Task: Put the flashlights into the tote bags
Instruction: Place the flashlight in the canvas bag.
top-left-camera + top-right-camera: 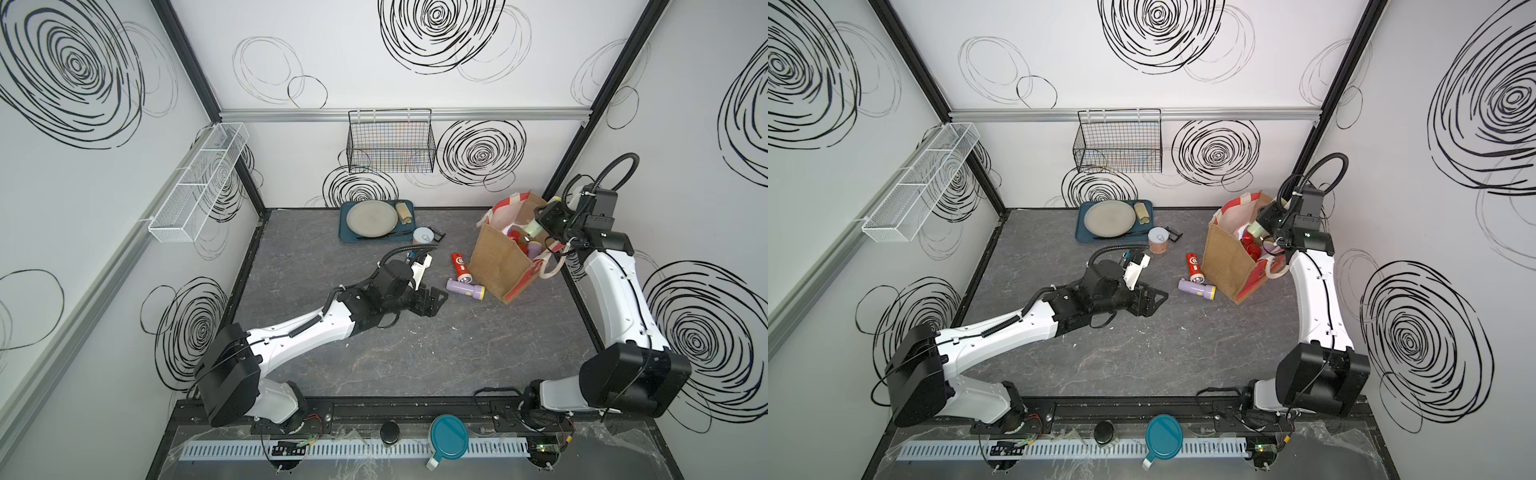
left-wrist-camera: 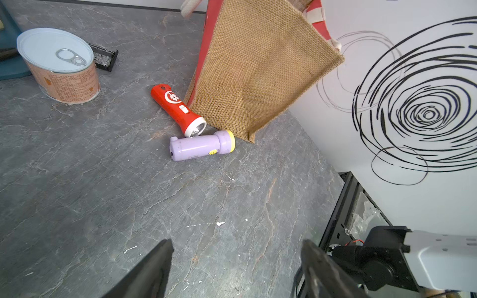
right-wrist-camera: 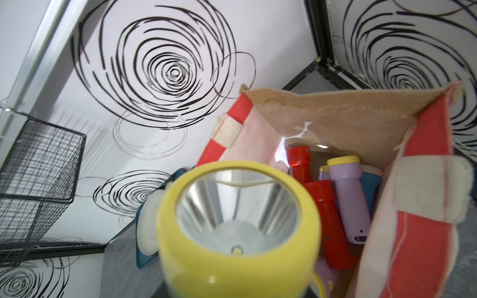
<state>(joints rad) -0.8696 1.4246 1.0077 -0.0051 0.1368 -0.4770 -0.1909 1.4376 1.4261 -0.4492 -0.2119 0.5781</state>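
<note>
Bag [image 1: 496, 266] stands in the far right corner of the tabletop [image 1: 415, 357], mouth open.
Around it: tin [image 1: 423, 237] with a ring-pull lid to the bag's left, apart from it. Tray [image 1: 344, 236] carrying a plate [image 1: 372, 218] sits past the tin, farther from the bag. Wire basket [image 1: 390, 141] hangs on the back wall, well left of the bag.

Red torch [image 2: 178, 109] and lilac torch [image 2: 201, 145] lie on the tabletop just beside the bag's base. The red one's head rests against the lilac body.
Left fingers [image 1: 436, 297]: spread wide, holding nothing, well above the tabletop. They are near the lilac torch on its side away from the bag, with nothing between.
Right fingers [image 1: 541, 222]: above the bag's mouth, clamped on the held torch [image 3: 237, 227], whose yellow head points away from the bag.
Stowed torches [image 3: 348, 196] in red, lilac and blue lie inside.

The tabletop in front of the bag is bare. The bag's right side is close to the side wall, with the right arm between them.
</note>
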